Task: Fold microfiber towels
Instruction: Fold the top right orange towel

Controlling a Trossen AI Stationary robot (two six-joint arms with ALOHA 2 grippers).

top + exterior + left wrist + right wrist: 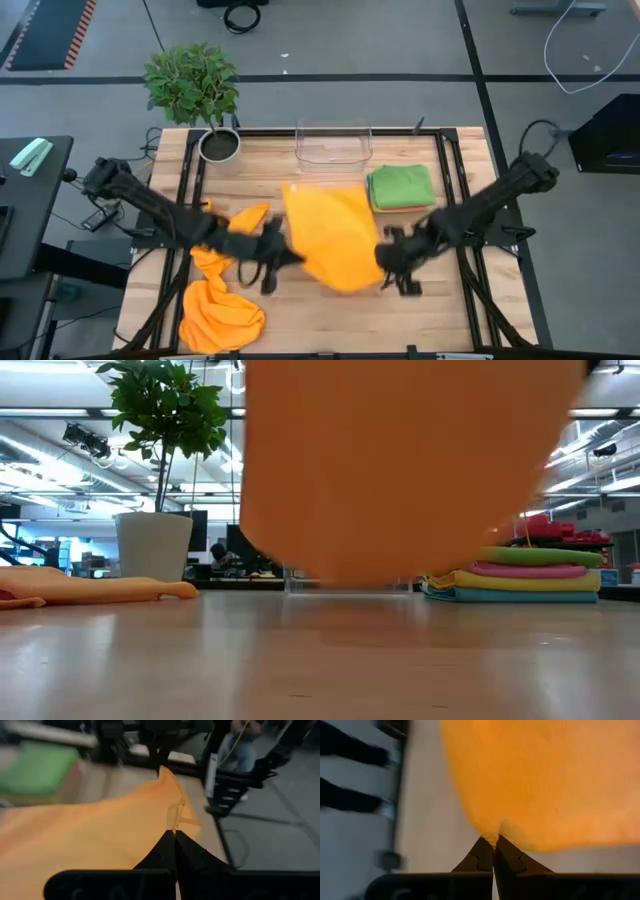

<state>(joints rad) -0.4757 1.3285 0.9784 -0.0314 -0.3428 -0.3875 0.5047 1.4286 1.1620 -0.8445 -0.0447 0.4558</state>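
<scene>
Currently mid-fold on orange towel point(330, 235), lifted above desk point(450, 310) centre, hanging as a sheet and blocking the upper middle of the low view. Left hand point(283, 256) pinched shut on one near corner, right hand point(388, 262) pinched shut on the other; both wrist views show fingertips closed with orange fabric caught at the tips. Corner grips spread apart, probably to keep the cloth flat and stretched for a clean lay-down. Far edge seems to trail toward bin point(334, 143). Folded stack point(402, 187), green on top, right of towel, kept clear of work zone. One more orange towel, crumpled point(222, 305), at left near side, likely waiting its turn. Plant point(195, 85) at far left corner, out of the way.
</scene>
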